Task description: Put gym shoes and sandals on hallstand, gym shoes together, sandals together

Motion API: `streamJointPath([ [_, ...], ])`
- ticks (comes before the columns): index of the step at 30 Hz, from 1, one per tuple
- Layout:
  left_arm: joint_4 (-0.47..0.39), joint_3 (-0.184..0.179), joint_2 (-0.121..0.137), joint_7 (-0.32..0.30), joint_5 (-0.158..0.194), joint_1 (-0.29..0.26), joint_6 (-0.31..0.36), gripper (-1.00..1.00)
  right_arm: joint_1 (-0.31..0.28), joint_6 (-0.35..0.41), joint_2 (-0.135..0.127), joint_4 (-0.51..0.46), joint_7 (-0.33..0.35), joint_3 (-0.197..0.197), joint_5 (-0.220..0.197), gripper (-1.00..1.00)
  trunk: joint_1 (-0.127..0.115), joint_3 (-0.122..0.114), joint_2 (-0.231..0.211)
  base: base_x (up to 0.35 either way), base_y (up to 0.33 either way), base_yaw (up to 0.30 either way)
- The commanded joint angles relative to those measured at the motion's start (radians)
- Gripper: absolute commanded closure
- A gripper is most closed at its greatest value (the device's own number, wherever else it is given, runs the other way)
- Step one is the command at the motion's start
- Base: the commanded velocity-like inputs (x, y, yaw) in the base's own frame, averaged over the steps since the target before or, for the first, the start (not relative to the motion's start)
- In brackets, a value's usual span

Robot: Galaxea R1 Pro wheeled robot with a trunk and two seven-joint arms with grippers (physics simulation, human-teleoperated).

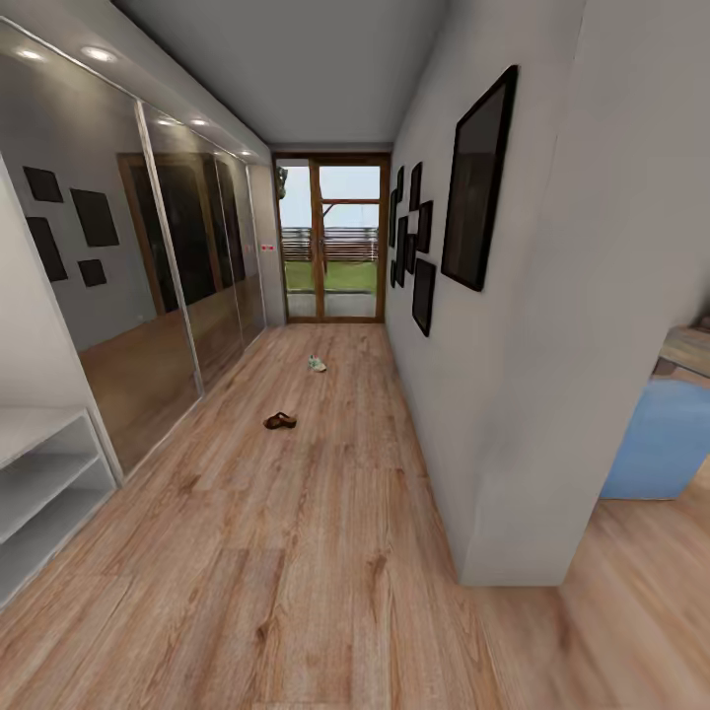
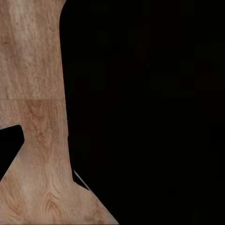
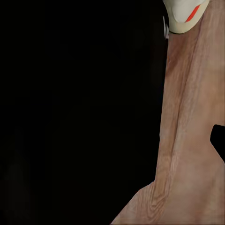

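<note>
A sandal (image 1: 280,421) and, farther off, a gym shoe (image 1: 317,364) are seen on the corridor floor (image 1: 296,552) from the head view; a white shoe (image 3: 186,14) with a red mark is recorded by the right wrist view. Gripper states cannot be told.

Grainy wood-plank corridor floor (image 1: 325,552), glossy mirrored wardrobe doors (image 1: 168,296), matt pale-grey hallstand (image 1: 44,483)

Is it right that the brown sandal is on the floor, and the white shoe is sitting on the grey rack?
Not quite. The sandal is on the floor, but so is the white shoe, farther down the corridor toward the glass door. The rack at the near left has nothing on the shelves that show. The head view shows this.
</note>
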State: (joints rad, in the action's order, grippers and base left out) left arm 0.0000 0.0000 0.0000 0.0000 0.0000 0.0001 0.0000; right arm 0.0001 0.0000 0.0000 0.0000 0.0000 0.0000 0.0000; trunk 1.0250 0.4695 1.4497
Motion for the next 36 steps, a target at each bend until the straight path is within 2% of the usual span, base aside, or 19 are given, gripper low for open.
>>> streamJointPath([
  [1,0.006,0.004,0.0,0.001,0.002,0.006,0.006,-1.0,-0.006,-0.006,0.006,-0.006,-0.003,0.001,-0.003,-1.0,0.0,0.0,0.0,0.0,0.0,0.0],
  [6,0.035,0.006,-0.004,0.001,0.009,0.035,0.034,-1.0,-0.021,0.012,0.03,-0.031,-0.003,0.001,-0.006,-1.0,0.0,0.0,0.0,0.0,0.0,0.0],
  [10,0.048,0.029,-0.004,-0.004,0.029,0.037,0.056,-1.0,-0.023,0.017,0.032,-0.03,-0.002,0.002,-0.006,-1.0,0.0,0.0,0.0,0.045,0.025,0.0],
  [14,0.049,0.038,-0.004,-0.014,0.032,0.038,0.063,-1.0,-0.023,0.017,0.031,-0.029,-0.002,0.002,-0.006,-1.0,0.0,0.0,0.0,0.222,0.138,0.0],
  [21,0.048,0.041,0.021,-0.053,0.035,0.034,0.061,-1.0,-0.023,0.018,0.027,-0.03,-0.002,0.003,-0.004,-1.0,0.0,0.0,0.0,0.278,0.199,0.0],
  [28,0.025,0.041,0.056,-0.069,0.034,0.012,0.054,-1.0,-0.023,0.015,-0.005,-0.04,-0.003,0.001,-0.006,-1.0,0.0,0.0,0.0,0.23,0.264,0.0],
  [36,-0.021,0.041,0.057,-0.056,0.034,-0.034,0.041,-1.0,-0.025,0.012,-0.05,-0.084,-0.004,0.0,-0.006,-1.0,0.0,0.0,0.0,0.31,0.118,0.0],
])
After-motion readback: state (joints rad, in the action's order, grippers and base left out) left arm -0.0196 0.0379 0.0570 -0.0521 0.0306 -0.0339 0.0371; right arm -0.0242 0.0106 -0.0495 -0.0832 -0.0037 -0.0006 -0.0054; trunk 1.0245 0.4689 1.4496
